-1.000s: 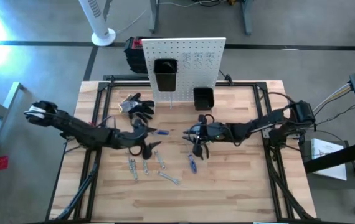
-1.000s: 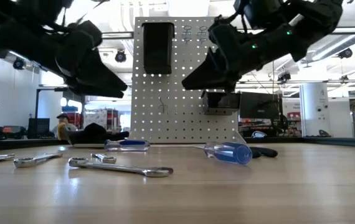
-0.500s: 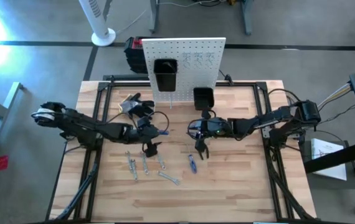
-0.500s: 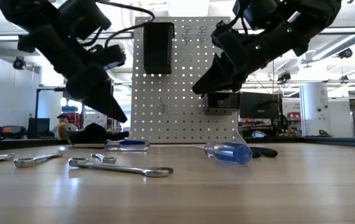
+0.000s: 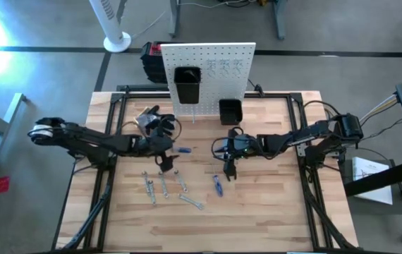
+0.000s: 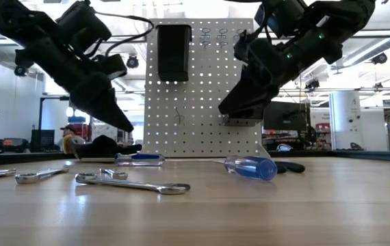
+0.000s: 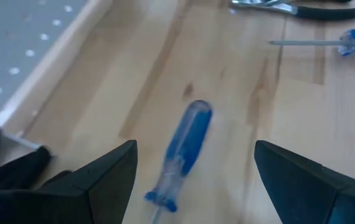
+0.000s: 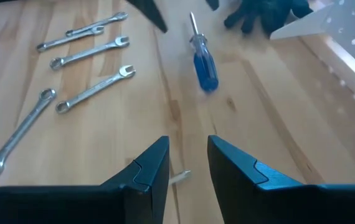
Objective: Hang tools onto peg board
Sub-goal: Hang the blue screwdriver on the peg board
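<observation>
While left fingers spread wide, blue screwdriver lies between them; right fingers narrowly parted, empty.

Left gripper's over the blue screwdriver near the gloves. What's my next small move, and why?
Probably lower the left gripper straight down and close. Its fingers are wide open with the blue screwdriver lying flat on the table between them, and nothing is held yet. The right gripper hangs mid-table.

Two black jointed robot arms with black cables looping along them; the left arm's base shows a white collar, the right arm's housing small green lights.
</observation>
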Controlling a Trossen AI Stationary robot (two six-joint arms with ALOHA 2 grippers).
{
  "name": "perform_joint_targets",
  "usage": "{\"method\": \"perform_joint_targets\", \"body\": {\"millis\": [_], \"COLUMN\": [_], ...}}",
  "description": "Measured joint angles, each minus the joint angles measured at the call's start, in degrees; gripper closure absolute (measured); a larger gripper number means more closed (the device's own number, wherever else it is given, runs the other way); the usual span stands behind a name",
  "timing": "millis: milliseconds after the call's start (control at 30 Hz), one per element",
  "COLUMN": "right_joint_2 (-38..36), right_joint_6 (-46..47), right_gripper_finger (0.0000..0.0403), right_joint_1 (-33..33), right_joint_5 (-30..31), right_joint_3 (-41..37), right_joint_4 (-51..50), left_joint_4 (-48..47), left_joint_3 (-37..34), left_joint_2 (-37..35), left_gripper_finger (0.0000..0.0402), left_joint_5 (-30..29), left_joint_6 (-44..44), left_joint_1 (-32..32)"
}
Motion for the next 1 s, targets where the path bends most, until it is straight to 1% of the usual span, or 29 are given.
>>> {"method": "perform_joint_targets", "body": {"millis": [267,433,533,667,767,1000], "right_joint_2": [0.0,0.0,0.0,-0.1,-0.2,-0.2], "right_joint_6": [0.1,1.1,2.0,3.5,4.4,5.6], "right_gripper_finger": [0.0300,0.0300,0.0300,0.0300,0.0300,0.0300], "right_joint_1": [0.0,0.0,0.0,0.0,0.0,0.1], "right_joint_5": [0.0,0.0,-0.2,-0.8,-2.5,-3.1], "right_joint_3": [0.0,0.0,0.0,0.0,0.0,0.1], "right_joint_4": [0.0,0.0,0.0,-0.4,-0.4,-0.5], "left_joint_4": [0.2,5.2,6.3,8.8,11.1,20.8], "left_joint_3": [-5.0,-7.8,-7.8,-7.8,-7.8,-7.8], "left_joint_2": [-5.1,-6.1,-5.2,-3.8,-2.7,2.7], "left_gripper_finger": [0.0093,0.0093,0.0093,0.0093,0.0093,0.0093], "left_joint_5": [3.5,7.8,10.2,10.4,10.2,11.5], "left_joint_6": [0.5,0.6,2.5,4.8,6.1,6.3], "left_joint_1": [4.1,6.1,6.3,6.3,6.4,6.6]}}
